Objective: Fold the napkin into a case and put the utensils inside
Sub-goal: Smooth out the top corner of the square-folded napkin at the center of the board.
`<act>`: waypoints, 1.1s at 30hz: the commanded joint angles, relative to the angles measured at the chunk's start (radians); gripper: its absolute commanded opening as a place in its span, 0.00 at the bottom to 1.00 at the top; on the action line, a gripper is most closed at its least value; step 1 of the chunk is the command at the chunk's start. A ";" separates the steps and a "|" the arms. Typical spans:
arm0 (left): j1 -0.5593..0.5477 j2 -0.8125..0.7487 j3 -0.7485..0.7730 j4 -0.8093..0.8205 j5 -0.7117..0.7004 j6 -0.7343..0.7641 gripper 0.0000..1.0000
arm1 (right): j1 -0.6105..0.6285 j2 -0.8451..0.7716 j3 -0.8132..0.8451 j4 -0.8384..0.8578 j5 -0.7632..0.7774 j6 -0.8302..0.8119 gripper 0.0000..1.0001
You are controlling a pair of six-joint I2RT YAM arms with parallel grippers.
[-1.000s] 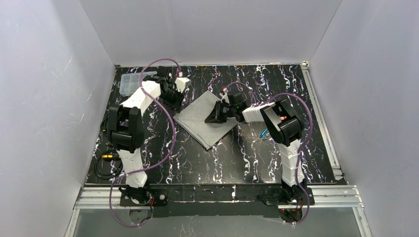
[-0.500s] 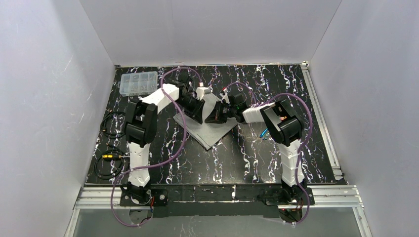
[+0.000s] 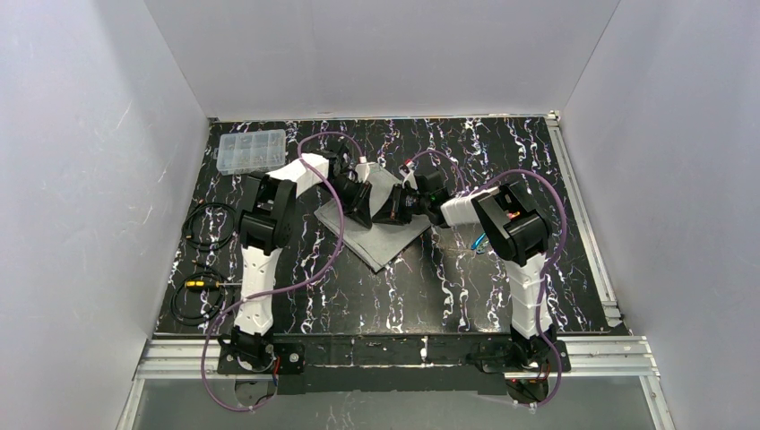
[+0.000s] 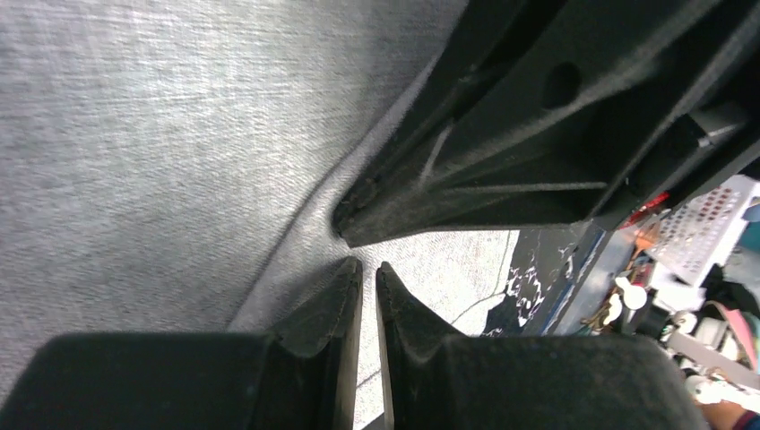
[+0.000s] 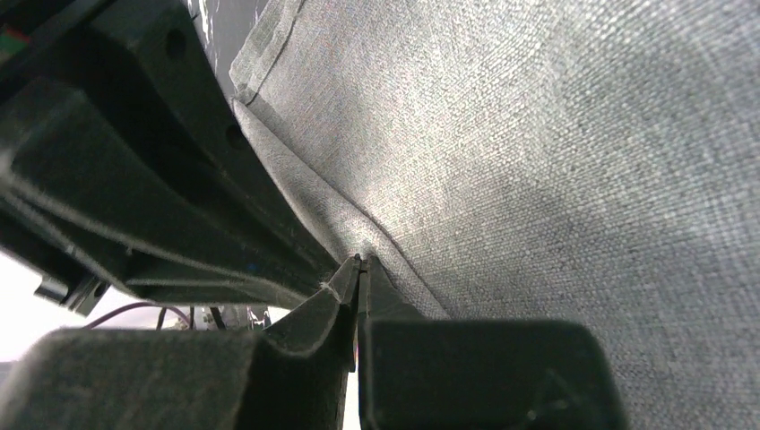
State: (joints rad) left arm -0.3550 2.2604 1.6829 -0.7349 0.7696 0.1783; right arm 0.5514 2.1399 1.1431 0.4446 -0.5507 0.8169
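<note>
The light-grey napkin (image 3: pixel 381 240) lies folded as a slanted rectangle in the middle of the black marbled table. My right gripper (image 3: pixel 385 213) is down on its far part, and in the right wrist view it (image 5: pixel 359 261) is shut on a raised fold of the napkin (image 5: pixel 556 134). My left gripper (image 3: pixel 362 208) faces it tip to tip. In the left wrist view it (image 4: pixel 366 267) shows only a narrow slit between the jaws, at the crease of the napkin (image 4: pixel 134 134); the cloth shows through the slit but is not pinched in it. A blue utensil (image 3: pixel 480 239) lies by the right arm.
A clear plastic compartment box (image 3: pixel 253 150) stands at the back left. Black cable coils (image 3: pixel 204 226) lie along the table's left edge. Purple cables (image 3: pixel 315 260) hang from both arms. White walls close in the table on three sides.
My left arm has swung from beside the clear box to the napkin, meeting the right gripper, and its jaws have narrowed. The right gripper has kept its hold and place.
</note>
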 commanded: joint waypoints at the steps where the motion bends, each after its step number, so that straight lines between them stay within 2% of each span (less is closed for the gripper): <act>1: 0.060 0.047 0.057 -0.032 0.101 -0.051 0.10 | 0.008 0.001 -0.055 -0.087 0.064 -0.024 0.11; 11: 0.169 0.065 0.067 -0.119 0.092 0.002 0.08 | 0.013 -0.006 -0.084 -0.074 0.072 -0.015 0.10; 16: 0.214 0.014 0.002 -0.147 0.052 0.082 0.08 | 0.012 -0.002 -0.087 -0.068 0.071 -0.011 0.09; 23: 0.257 -0.058 -0.033 -0.194 0.090 0.141 0.08 | 0.007 -0.001 -0.069 -0.082 0.044 -0.032 0.09; 33: 0.264 -0.068 -0.045 -0.190 0.021 0.190 0.08 | -0.088 -0.121 -0.002 -0.213 -0.130 -0.124 0.24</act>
State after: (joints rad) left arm -0.0933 2.2589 1.6501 -0.8982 0.8230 0.3260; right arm 0.5182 2.0995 1.1187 0.3866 -0.6163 0.7822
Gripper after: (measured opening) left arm 0.083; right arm 0.228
